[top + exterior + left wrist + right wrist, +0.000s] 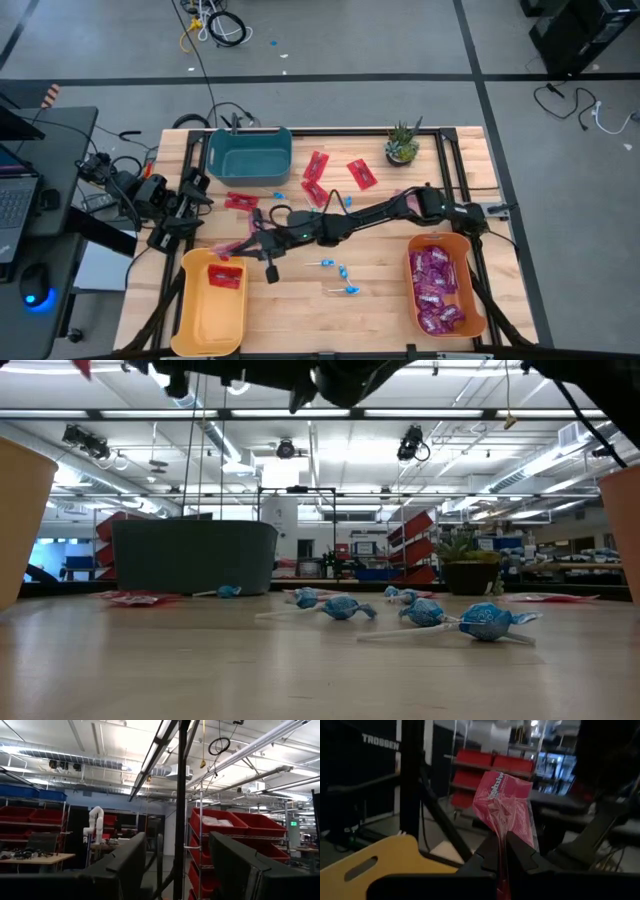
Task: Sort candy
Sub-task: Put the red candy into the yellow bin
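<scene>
My right arm reaches across the table toward its left; its gripper (244, 244) (503, 844) is shut on a pink-red candy packet (228, 248) above the far end of the yellow bin (200, 310). One red packet (226, 275) lies in that bin. More red packets (240, 202) (361, 173) and blue lollipops (341, 270) (486, 622) lie flat on the table. Purple packets (436, 285) fill the orange bin (478, 300). My left gripper (182, 870) is open, held back at the table's left edge (185, 205). My right gripper pinches the pink-red packet by one short edge (503, 831) between its two fingers, which lie about level and point toward the table's left. The packet sticks out flat beyond the fingertips (492, 851), lifted clear of the table, over the yellow bin's far rim (380, 855).
A teal bin (250, 152) stands at the far edge, a small potted plant (402, 145) at the far right. The right arm (380, 212) spans the table's middle above the scattered candy. Blue lollipops lie between the yellow and orange bins (320, 315).
</scene>
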